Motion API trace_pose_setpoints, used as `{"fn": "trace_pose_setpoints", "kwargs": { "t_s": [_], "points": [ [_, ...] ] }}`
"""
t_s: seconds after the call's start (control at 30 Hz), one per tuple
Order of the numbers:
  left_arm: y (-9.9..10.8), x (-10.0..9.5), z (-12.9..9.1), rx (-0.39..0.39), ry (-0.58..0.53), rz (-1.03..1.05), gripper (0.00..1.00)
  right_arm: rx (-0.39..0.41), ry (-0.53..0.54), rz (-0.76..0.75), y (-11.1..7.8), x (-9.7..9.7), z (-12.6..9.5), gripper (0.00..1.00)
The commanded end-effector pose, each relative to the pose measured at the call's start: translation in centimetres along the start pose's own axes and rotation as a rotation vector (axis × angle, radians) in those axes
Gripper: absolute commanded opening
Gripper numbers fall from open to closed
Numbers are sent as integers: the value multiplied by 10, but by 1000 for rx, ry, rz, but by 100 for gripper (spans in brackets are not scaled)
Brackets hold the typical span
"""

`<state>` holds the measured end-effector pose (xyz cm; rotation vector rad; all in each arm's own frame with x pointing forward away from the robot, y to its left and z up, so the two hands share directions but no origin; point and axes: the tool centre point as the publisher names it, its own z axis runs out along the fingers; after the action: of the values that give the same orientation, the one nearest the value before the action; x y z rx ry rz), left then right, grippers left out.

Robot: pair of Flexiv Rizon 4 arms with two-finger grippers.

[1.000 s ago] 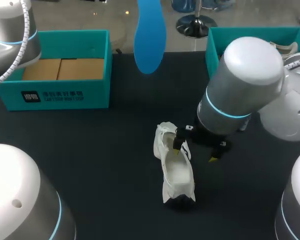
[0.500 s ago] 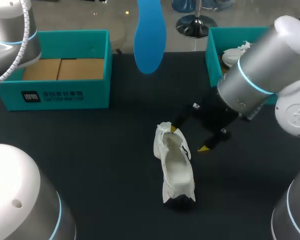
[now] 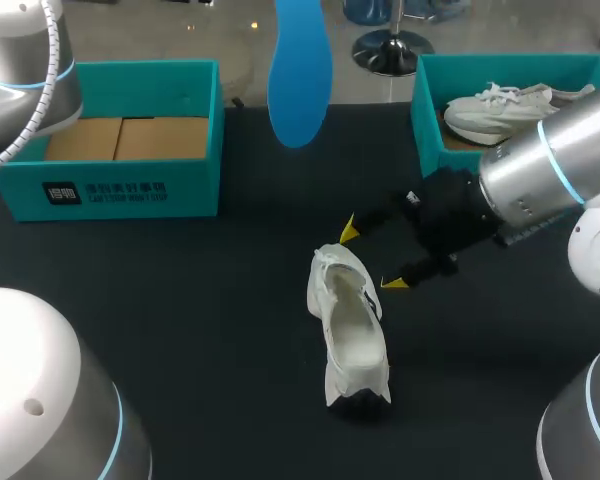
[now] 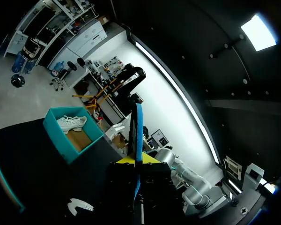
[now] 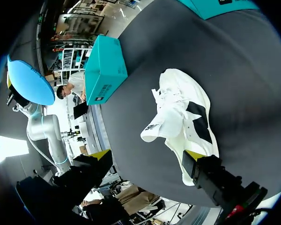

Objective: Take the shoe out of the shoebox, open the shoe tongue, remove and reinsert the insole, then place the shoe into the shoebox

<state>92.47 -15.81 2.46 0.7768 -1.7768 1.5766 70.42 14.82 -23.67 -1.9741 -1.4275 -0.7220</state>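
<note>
A white shoe (image 3: 346, 335) lies on the dark table, its opening up; it also shows ahead of my right gripper as the shoe (image 5: 180, 117). My right gripper (image 3: 371, 257) hovers just off the shoe's far end, open and empty, and its fingertips (image 5: 194, 155) stand clear of the shoe. A blue insole (image 3: 298, 75) hangs upright over the table's far edge. In the left wrist view my left gripper (image 4: 136, 161) is shut on the insole (image 4: 138, 131), seen edge-on. The insole (image 5: 30, 82) shows high in the right wrist view too.
A teal shoebox (image 3: 130, 185) with brown cardboard inside stands at the back left. A second teal shoebox (image 3: 427, 110) at the back right holds another white shoe (image 3: 500, 105). My right arm (image 3: 550, 175) reaches in low beside that box.
My right gripper has pulled away from the shoe's opening, moving right and toward the back. The right arm swung aside, uncovering the right box. The insole and shoe stayed put.
</note>
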Motion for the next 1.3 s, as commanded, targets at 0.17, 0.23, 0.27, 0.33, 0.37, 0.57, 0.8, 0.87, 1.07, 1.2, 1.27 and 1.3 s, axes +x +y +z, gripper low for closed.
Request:
{"fn": "trace_pose_setpoints", "kwargs": {
  "t_s": [0.17,0.23,0.27,0.33,0.37,0.57,0.8,0.87,1.07,1.2,1.27,1.3],
  "points": [
    [-1,-1,0,-3,1,0,0,-5,72,-12,1,3,6,100],
    [-1,-1,0,-3,1,0,0,-26,47,-30,0,4,5,100],
    [-1,-1,0,-3,1,0,0,-40,16,-45,0,4,4,100],
    [-1,-1,0,-3,1,0,0,-40,16,-45,0,4,4,100],
    [-1,-1,0,-3,1,0,0,-40,16,-45,0,4,4,100],
    [-1,-1,0,-3,1,0,0,-40,16,-45,0,4,4,100],
    [-1,-1,0,-3,1,0,0,-40,16,-45,0,4,4,100],
    [-1,-1,0,-3,1,0,0,-40,16,-45,0,4,4,100],
    [-1,-1,0,-3,1,0,0,-36,126,-4,7,16,14,100],
    [-1,-1,0,-3,1,0,0,-15,172,19,11,33,21,100],
    [-1,-1,0,-3,1,0,0,-1,197,38,13,41,24,100],
    [-1,-1,0,-3,1,0,0,15,211,53,14,44,27,100]
  ]
}}
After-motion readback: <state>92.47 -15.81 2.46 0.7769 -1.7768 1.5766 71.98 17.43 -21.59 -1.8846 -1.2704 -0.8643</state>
